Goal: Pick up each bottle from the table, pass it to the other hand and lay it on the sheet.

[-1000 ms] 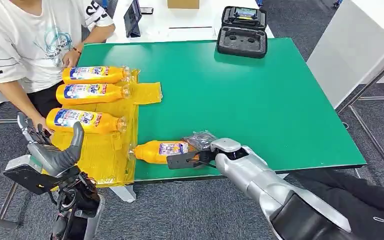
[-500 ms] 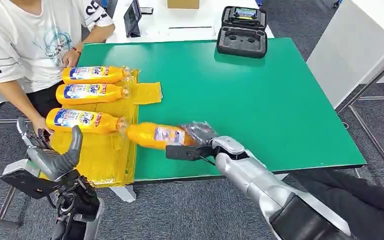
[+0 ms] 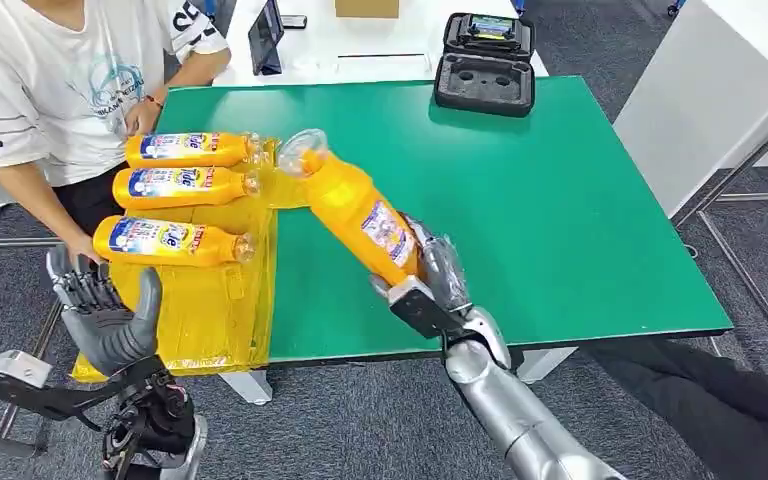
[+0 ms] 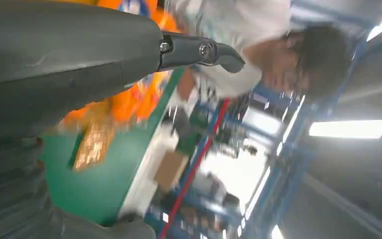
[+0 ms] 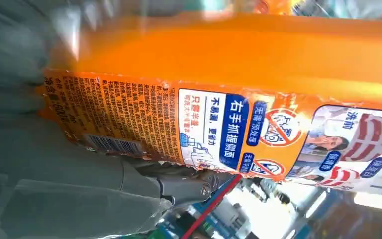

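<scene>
- Green table top (image 3: pixel 520 210) is filling the middle of the room, standing on grey carpet, with white furniture behind it and to the side.
- Yellow plastic sheet (image 3: pixel 205 300) is lying along the table's left side, draping over the near edge.
- Three orange bottles are lying on the sheet on their sides, one behind another, caps pointing toward the table's centre: the far bottle (image 3: pixel 188 148), the middle bottle (image 3: pixel 180 185) and the near bottle (image 3: pixel 165 240).
- Robot's right hand (image 3: pixel 430 285) is gripping a fourth orange bottle (image 3: pixel 358 212) by its lower end, above the near part of the table.
- That bottle is hanging in the air, tilting away and to the left, its clear cap end reaching over the sheet's far right corner.
- From the right wrist camera the held bottle (image 5: pixel 238 99) is showing its printed label, with the dark thumb (image 5: pixel 179 186) pressing against it.
- Robot's left hand (image 3: pixel 105 315) is raised off the near left corner of the table, palm open, fingers apart, holding nothing.
- Someone in a white printed T-shirt (image 3: pixel 55 80) is standing at the far left corner, one arm reaching down beside the sheet.
- Black open case (image 3: pixel 484 62) is sitting at the table's far edge.
</scene>
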Motion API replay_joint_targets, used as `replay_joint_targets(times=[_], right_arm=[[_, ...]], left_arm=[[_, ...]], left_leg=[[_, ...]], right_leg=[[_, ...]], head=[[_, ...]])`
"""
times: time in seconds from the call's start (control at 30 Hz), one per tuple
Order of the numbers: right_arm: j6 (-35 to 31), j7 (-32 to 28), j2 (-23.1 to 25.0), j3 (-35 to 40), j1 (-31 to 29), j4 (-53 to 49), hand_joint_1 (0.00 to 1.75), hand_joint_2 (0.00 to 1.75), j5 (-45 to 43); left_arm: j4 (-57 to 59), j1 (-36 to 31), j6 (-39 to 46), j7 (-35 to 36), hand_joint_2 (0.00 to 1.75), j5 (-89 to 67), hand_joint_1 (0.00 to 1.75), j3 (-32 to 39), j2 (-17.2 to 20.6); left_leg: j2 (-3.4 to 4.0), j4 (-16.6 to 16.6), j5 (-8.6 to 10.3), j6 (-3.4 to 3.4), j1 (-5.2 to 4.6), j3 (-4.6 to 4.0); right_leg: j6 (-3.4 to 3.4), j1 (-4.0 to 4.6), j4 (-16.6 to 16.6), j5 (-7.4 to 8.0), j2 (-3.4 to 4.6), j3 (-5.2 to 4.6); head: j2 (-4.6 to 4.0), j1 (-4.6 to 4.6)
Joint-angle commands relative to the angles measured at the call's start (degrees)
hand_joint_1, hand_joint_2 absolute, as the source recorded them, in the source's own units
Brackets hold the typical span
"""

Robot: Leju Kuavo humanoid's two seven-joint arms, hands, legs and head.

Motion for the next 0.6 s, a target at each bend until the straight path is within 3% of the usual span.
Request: replay_joint_targets(times=[0.03,0.2,0.47,0.6], right_arm=[[5.31,-1.07,0.56,-2.75,5.08,-1.89,1.75,1.75,0.66],[8.16,-0.76,2.68,-0.68,3.94,1.49,1.75,1.75,2.62],[8.36,-0.77,2.58,-0.43,3.49,1.92,1.75,1.75,3.17],[11.13,-0.32,4.95,1.33,2.14,5.05,1.75,1.75,5.26]], left_arm=[[7.44,-5.12,-5.19,0.67,1.75,1.69,0.0,-16.62,6.37],[10.11,-7.41,-6.36,0.69,1.75,-0.24,0.0,-21.52,6.9],[10.43,-7.52,-6.6,1.05,1.75,-0.1,0.0,-21.62,7.1],[13.73,-8.78,-8.09,1.56,1.75,-1.38,0.0,-24.17,7.16]], left_leg=[[-0.25,-0.17,-0.07,-0.03,-0.04,0.41],[-0.07,-0.2,-0.2,-0.07,-0.04,0.69],[0.04,-0.1,-0.07,-0.02,-0.02,0.26],[0.02,-0.1,-0.04,-0.02,-0.03,0.22]], right_leg=[[-0.01,-0.03,-0.12,-0.17,-0.34,0.47],[-0.04,-0.01,-0.14,-0.25,-0.21,0.69],[-0.01,-0.01,-0.07,-0.06,-0.03,0.26],[-0.01,-0.02,-0.05,-0.05,-0.04,0.2]], head=[[0.0,0.0],[0.0,0.0],[0.0,-0.02],[0.0,0.0]])
